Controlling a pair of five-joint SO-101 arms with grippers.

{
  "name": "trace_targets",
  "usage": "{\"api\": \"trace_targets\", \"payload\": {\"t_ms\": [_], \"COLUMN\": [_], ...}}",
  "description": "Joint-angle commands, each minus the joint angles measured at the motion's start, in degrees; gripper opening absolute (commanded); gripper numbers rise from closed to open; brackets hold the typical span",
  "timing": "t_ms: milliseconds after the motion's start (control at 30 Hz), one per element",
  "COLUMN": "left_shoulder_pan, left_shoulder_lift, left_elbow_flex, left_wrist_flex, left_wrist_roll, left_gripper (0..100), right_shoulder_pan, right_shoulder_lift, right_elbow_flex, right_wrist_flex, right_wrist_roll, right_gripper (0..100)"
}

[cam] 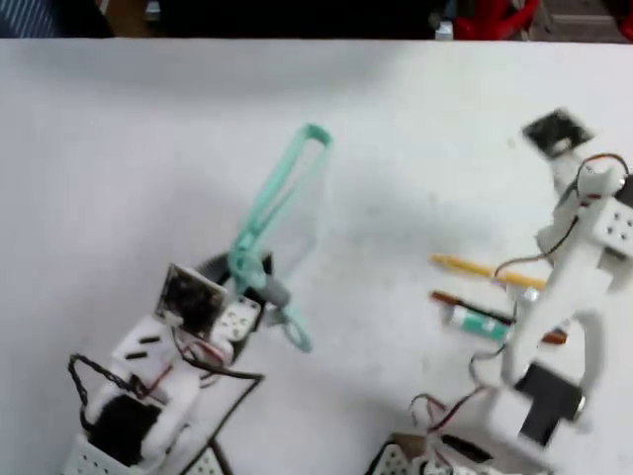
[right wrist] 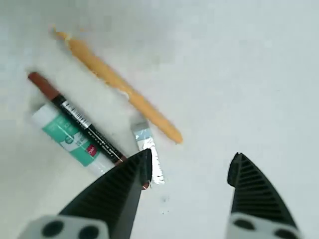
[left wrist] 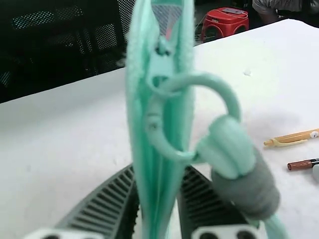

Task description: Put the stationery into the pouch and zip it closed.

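Note:
A teal-edged pouch (cam: 282,198) with a clear side stands on edge left of the table's middle. My left gripper (cam: 247,287) is shut on its near end. In the left wrist view the pouch's rim (left wrist: 159,99) is pinched between the jaws of the left gripper (left wrist: 159,174), and a ring with a teal and grey strap (left wrist: 239,169) hangs off it. A yellow pen (cam: 475,267), a brown pen (cam: 460,299) and a green-white stick (cam: 480,324) lie at the right. My right gripper (right wrist: 192,169) hangs open just above the table next to them.
A small silver piece (right wrist: 148,152) lies by the yellow pen (right wrist: 119,87), close to one right fingertip. The pouch's strap loop (cam: 294,332) trails toward the table's front. The right arm (cam: 584,267) stands over the pens' right ends. The far table edge (cam: 297,40) borders a dark room.

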Motion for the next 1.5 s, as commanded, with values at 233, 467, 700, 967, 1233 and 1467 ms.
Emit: {"api": "trace_targets", "payload": {"t_ms": [233,467,700,967,1233,1467], "left_shoulder_pan": [-0.48,-0.48,-0.48,-0.48,-0.48,-0.48], "left_shoulder_lift": [0.31,0.31,0.31,0.31,0.31,0.31], "left_elbow_flex": [0.18,0.26,0.18,0.26,0.26,0.26], "left_wrist_flex": [-1.23,-1.23,-1.23,-1.23,-1.23,-1.23], "left_wrist_roll": [-0.79,-0.79,-0.79,-0.79,-0.79,-0.79], "left_gripper": [9,9,9,9,9,9], "right_shoulder_pan": [-7.16,-10.07,-10.51,-13.05,-17.71,-24.04], "right_shoulder_lift": [13.05,16.84,20.35,2.24,-25.54,-46.20], "right_elbow_flex": [-0.88,8.26,11.16,8.00,13.10,16.44], "right_wrist_flex": [-0.75,-12.35,-26.33,-13.14,-0.13,1.36], "right_wrist_roll": [17.23,21.10,12.22,3.87,2.55,-8.00], "right_gripper": [24.0,19.0,0.5,1.8,1.8,1.8]}}
